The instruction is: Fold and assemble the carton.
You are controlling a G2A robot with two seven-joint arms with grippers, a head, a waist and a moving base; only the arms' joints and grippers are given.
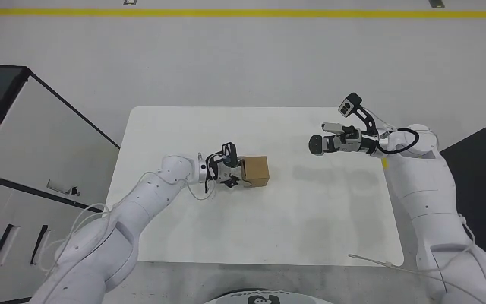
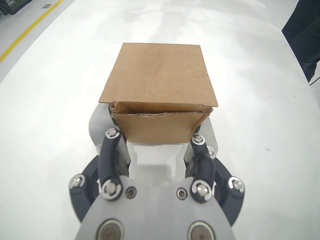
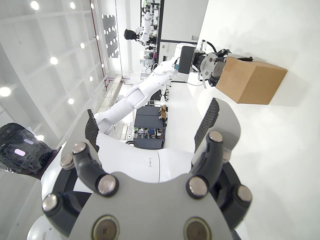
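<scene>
- The carton (image 1: 256, 171) (image 2: 157, 76) (image 3: 252, 83) is a brown cardboard box, folded into a closed block. It sits near the middle of the white counter (image 1: 304, 228) (image 2: 50, 101) (image 3: 275, 151).
- Its top panel lies flat. At the left end, a flap with a ragged upper edge sits just under that panel, leaving a thin gap along the fold.
- The left gripper (image 1: 231, 173) (image 2: 155, 121) (image 3: 220, 68) is at the carton's left end, low over the counter. Its fingers (image 2: 98, 123) are opening at the two sides of that end.
- The right gripper (image 1: 315, 144) (image 3: 150, 126) hangs above the counter to the right of the carton and slightly farther back, well apart from it. It points left towards the box.
- Its ribbed fingers (image 3: 207, 122) stand wide apart with nothing between them.
</scene>
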